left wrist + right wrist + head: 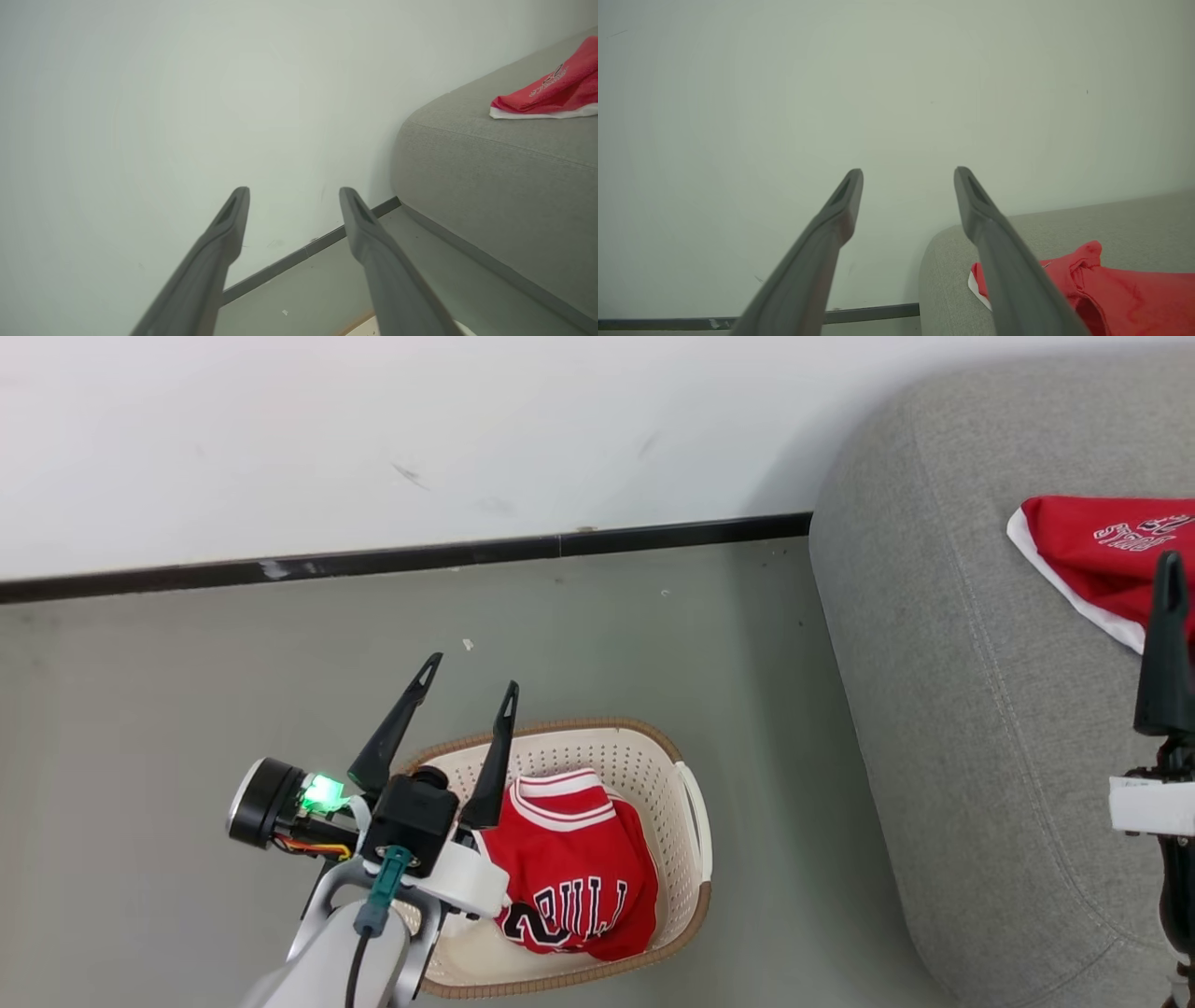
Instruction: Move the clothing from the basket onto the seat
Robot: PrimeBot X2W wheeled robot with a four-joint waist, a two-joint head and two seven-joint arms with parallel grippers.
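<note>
Grey floor (233,663), white wall (373,429) | basket (653,775) beside seat (934,663) | left claw (472,672) apart | right claw (909,171) apart

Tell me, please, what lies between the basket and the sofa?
Only bare grey floor separates the basket from the sofa, as the head view shows.

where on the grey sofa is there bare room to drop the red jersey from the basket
Bare cushion spans the grey fabric sofa from its rounded left edge to the red garment with small white print, and continues nearer the robot. Crowded: the far right, where that garment lies.
</note>
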